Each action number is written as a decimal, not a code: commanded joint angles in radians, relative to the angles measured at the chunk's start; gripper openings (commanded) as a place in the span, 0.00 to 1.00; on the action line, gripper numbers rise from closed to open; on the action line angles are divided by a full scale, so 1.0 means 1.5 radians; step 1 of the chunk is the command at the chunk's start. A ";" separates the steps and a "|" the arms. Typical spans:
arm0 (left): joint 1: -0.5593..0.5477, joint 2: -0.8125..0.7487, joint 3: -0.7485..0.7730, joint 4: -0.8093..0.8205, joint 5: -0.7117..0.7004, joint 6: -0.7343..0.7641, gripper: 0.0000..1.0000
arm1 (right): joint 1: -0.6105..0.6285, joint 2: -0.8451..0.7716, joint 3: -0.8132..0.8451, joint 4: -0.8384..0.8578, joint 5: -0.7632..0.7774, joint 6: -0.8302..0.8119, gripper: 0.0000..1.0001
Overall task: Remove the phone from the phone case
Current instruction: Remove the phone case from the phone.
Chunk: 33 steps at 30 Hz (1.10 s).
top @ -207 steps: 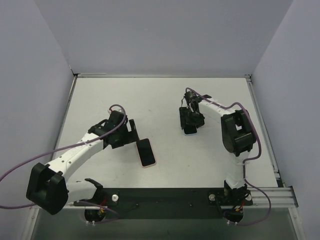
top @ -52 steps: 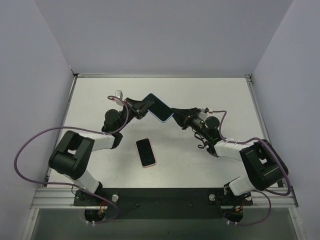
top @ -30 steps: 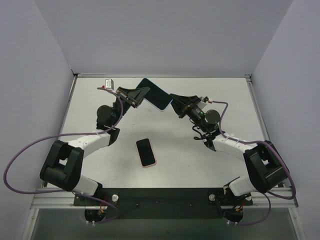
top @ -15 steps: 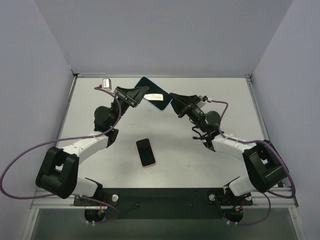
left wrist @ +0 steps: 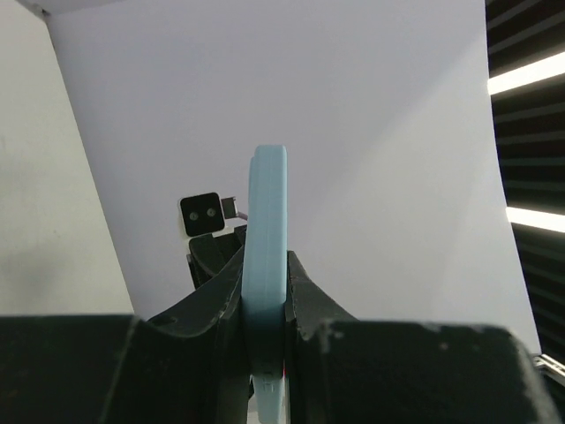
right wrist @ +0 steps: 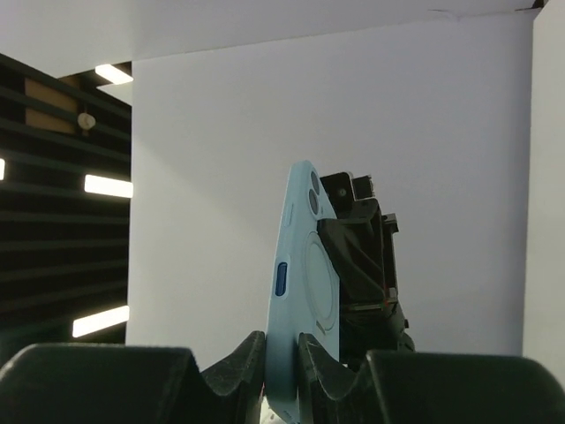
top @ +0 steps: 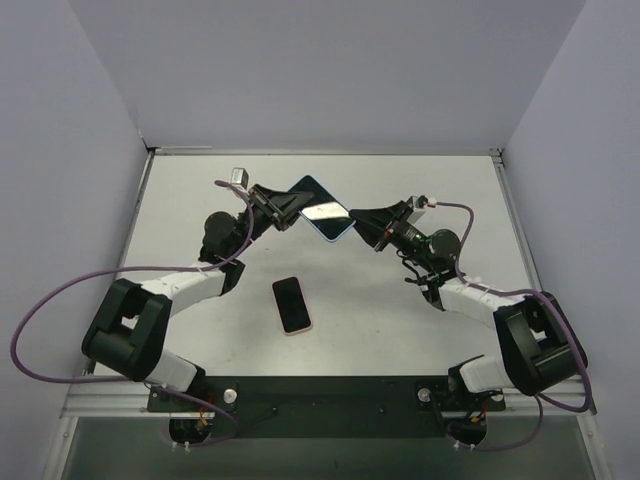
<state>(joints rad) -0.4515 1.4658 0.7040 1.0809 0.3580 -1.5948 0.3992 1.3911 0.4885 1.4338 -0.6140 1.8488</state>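
Left gripper (top: 287, 207) and right gripper (top: 361, 222) pinch light-blue phone case (top: 320, 208).

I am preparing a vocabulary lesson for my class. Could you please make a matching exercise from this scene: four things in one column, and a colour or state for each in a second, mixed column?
Things: 1 phone case; 2 second phone; 3 arm cable; 4 table.
Descriptions: A purple; B light blue, held in the air; C white; D lying flat on the table, dark screen up.
Pairs: 1-B, 2-D, 3-A, 4-C.
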 commanded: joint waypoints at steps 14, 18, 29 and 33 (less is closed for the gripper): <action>-0.005 0.166 0.095 0.391 0.112 -0.208 0.00 | 0.000 -0.156 0.035 0.153 -0.256 -0.172 0.00; -0.014 0.211 0.156 0.382 0.164 -0.248 0.00 | 0.017 -0.176 0.051 0.153 -0.303 -0.194 0.00; -0.035 0.154 0.217 0.096 0.286 -0.160 0.00 | 0.024 -0.160 0.076 0.147 -0.482 -0.244 0.00; -0.045 0.137 0.231 0.024 0.295 -0.122 0.00 | 0.022 -0.163 0.064 0.074 -0.493 -0.324 0.00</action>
<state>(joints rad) -0.4805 1.7164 0.9768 1.2655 0.9165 -1.8675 0.3737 1.1660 0.5549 1.2251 -1.1614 1.5085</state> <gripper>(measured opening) 0.231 0.144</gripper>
